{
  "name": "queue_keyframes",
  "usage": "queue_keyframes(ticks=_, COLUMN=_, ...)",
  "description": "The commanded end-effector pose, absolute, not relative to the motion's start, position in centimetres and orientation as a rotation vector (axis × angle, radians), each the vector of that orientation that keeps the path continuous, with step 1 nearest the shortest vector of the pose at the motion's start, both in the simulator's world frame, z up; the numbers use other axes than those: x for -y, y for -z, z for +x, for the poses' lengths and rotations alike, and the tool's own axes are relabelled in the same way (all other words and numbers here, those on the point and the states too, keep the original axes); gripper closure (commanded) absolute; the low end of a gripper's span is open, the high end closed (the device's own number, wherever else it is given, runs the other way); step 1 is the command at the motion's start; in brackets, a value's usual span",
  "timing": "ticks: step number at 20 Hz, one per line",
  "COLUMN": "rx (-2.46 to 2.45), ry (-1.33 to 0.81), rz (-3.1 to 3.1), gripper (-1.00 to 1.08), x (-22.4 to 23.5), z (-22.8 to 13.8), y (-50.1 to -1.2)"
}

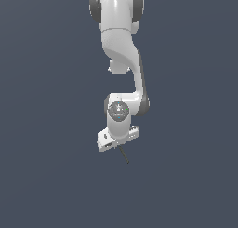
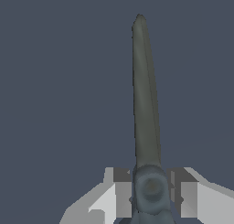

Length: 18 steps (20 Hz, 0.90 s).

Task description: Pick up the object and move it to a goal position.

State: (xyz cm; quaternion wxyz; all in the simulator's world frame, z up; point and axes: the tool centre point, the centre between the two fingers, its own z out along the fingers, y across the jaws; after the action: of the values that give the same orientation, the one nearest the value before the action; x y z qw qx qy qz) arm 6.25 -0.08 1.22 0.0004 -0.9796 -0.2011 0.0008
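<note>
The scissors show as thin dark blades (image 1: 123, 155) sticking out from under my hand in the exterior view. In the wrist view the dark blades (image 2: 145, 99) run away from the pivot screw, which sits between my two fingers. My gripper (image 2: 151, 191) is shut on the scissors at the pivot. The orange and olive-yellow handle loops are hidden. In the exterior view my gripper (image 1: 119, 145) is hidden beneath the white hand, and the fingers cannot be seen there.
The white arm (image 1: 122, 45) reaches down from the top of the exterior view. A plain dark grey-blue surface (image 1: 46, 152) fills the background in both views. No goal marker shows.
</note>
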Motion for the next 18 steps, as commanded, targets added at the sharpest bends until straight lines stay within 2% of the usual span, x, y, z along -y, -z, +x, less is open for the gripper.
queue_keyframes(ticks=1, rx=0.63, ry=0.0, rz=-3.078, gripper=1.08, x=0.8, z=6.2, y=-1.8)
queue_keyframes(ticks=7, rx=0.63, ry=0.0, rz=-3.078, gripper=1.08, x=4.1, z=5.4, y=-4.6)
queue_keyframes(ticks=18, rx=0.63, ry=0.0, rz=-3.077, gripper=1.08, x=14.4, z=3.2, y=-13.1)
